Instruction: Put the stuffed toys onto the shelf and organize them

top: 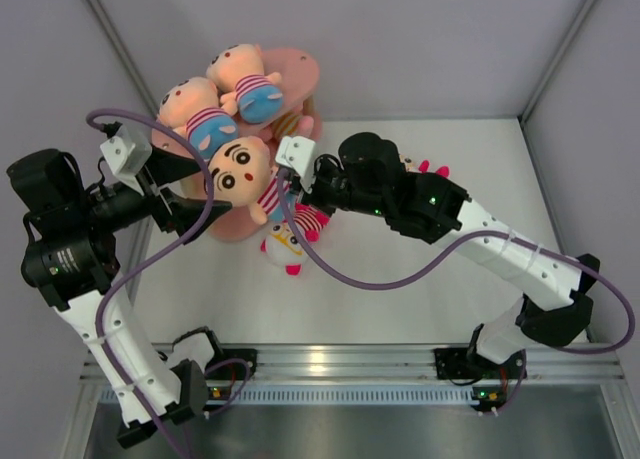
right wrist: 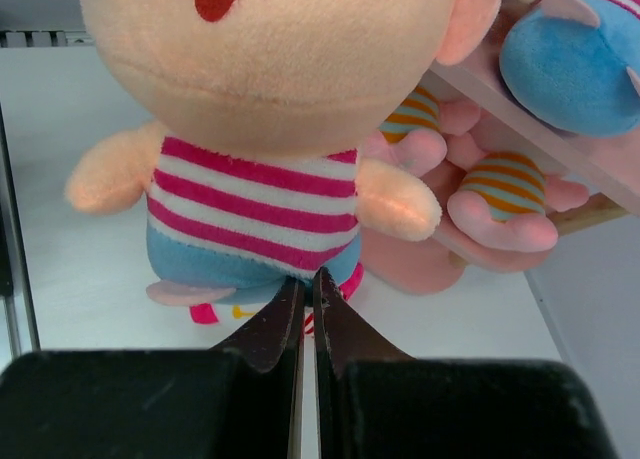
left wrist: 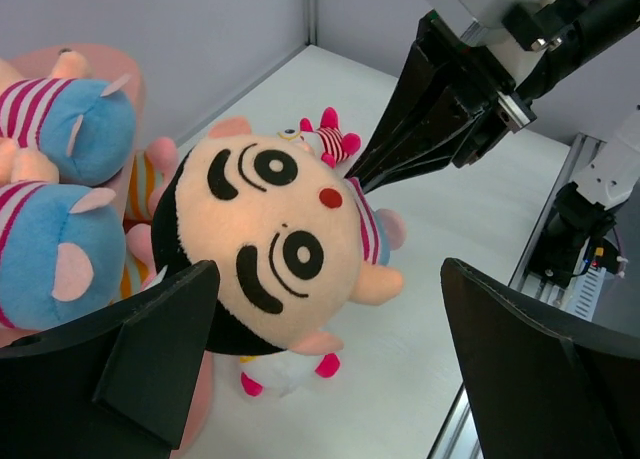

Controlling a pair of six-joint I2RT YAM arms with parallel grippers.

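Just ahead of the left end effector (left wrist: 325, 279), whose fingers were spread wide, sat the big head of a peach stuffed toy (left wrist: 270, 244). The right end effector (right wrist: 308, 279) was pressed together, its tips touching the toy's blue pants. A white-faced toy (top: 283, 247) lay beneath it on the tabletop (top: 420, 299). Beyond both, two more peach toys (top: 245, 79) lay atop the pink shelf (top: 300, 69).

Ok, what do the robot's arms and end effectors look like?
The left arm and right arm have white links and black joints, each trailing a purple cable. The left end effector and right end effector have black wedge-shaped fingers.
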